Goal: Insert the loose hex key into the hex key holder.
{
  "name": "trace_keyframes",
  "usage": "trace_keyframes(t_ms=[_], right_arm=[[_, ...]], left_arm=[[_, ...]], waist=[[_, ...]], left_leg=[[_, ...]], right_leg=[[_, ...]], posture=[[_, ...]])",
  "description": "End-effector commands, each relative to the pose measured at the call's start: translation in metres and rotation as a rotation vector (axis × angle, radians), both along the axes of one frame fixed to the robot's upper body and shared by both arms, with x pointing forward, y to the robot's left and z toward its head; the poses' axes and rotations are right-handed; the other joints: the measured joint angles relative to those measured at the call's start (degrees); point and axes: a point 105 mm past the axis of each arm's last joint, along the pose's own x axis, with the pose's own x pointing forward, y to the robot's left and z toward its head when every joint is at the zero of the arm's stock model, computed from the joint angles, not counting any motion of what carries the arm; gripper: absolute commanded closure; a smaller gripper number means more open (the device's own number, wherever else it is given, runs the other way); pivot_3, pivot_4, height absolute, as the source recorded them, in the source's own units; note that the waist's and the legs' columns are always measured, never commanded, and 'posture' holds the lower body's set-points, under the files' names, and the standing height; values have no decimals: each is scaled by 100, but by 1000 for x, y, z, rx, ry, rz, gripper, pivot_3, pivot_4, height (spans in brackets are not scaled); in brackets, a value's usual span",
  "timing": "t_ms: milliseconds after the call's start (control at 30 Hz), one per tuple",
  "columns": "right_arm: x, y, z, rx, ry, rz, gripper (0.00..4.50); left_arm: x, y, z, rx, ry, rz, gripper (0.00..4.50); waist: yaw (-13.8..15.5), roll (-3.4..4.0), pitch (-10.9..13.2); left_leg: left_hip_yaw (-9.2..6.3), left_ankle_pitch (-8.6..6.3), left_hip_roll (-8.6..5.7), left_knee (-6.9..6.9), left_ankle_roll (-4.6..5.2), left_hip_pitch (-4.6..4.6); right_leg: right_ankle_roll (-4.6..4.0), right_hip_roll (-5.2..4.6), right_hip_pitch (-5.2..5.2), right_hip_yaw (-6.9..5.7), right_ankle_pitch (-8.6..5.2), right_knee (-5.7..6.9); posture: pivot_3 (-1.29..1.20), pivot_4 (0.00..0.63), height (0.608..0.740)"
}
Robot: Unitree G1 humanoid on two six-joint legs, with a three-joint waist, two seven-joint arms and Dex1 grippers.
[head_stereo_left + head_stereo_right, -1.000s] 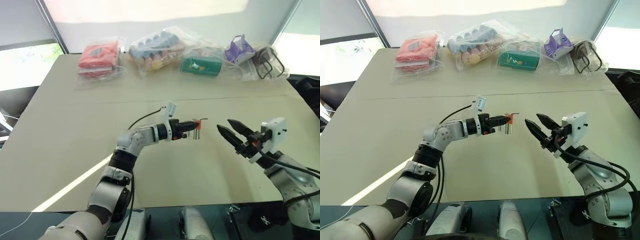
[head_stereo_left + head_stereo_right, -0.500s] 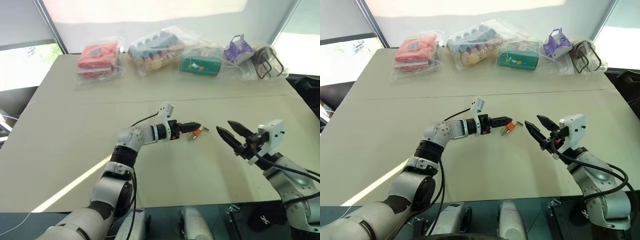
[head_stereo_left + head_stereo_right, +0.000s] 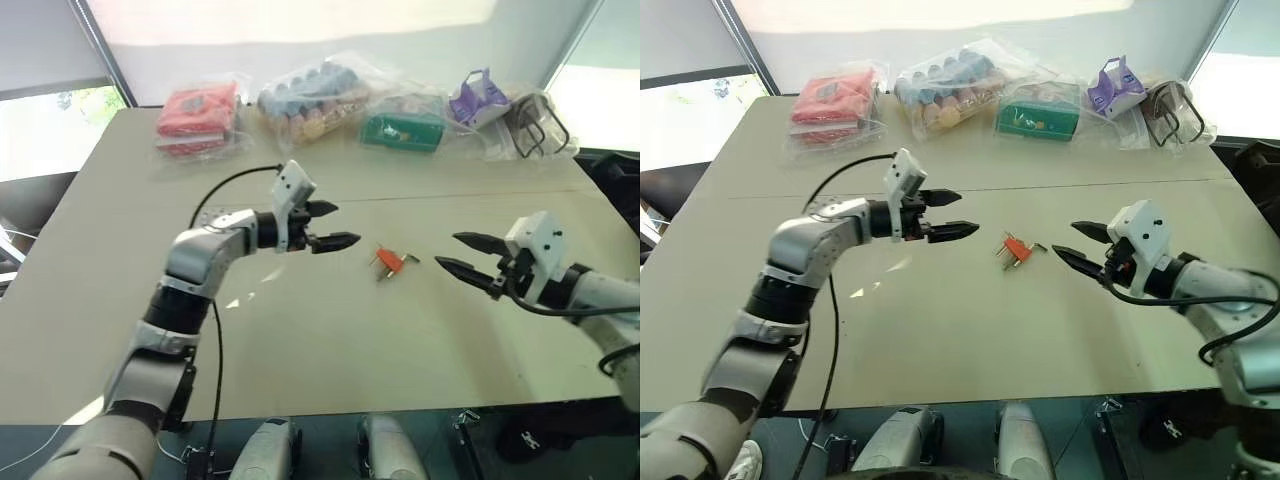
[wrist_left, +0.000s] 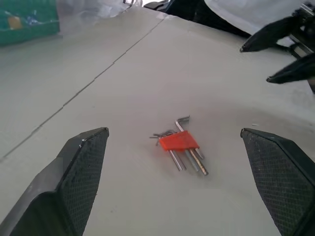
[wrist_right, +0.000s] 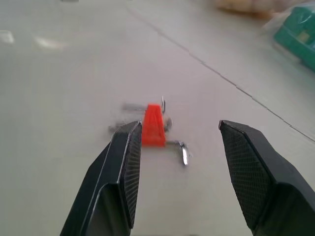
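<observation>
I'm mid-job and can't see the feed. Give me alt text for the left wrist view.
A small red hex key holder lies flat on the pale table, metal keys sticking out of it, framed between the open left gripper's two black fingers. The right gripper, also open, reaches in beyond it.

- One hex key holder (image 4: 178, 141), lying between two open grippers: left gripper (image 3: 331, 226), right gripper (image 3: 462, 253).
- Part of a clear packet (image 3: 198, 115) beyond the fingertips.
</observation>
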Motion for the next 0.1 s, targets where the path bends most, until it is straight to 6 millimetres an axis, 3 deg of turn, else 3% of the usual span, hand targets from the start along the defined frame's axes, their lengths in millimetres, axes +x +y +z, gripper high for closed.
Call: trace_keyframes(t_ms=[33,100], right_arm=[[-5,-7,6,-162,6,82,1926],[-5,-9,7,-211,15,103,1926]], left_arm=[[-14,21,19,19,-95,-38,12],[-18,33,26,23,-106,-28,12]], waist=[[-8,-1,2],[-14,0,3]], left_leg=[[0,0,1,-1,0,0],[0,-1,2,-1,1,0]], right_leg=[[0,1,0,0,0,0],[0,1,0,0,0,-2]], posture=[[0,150,740],[0,150,740]])
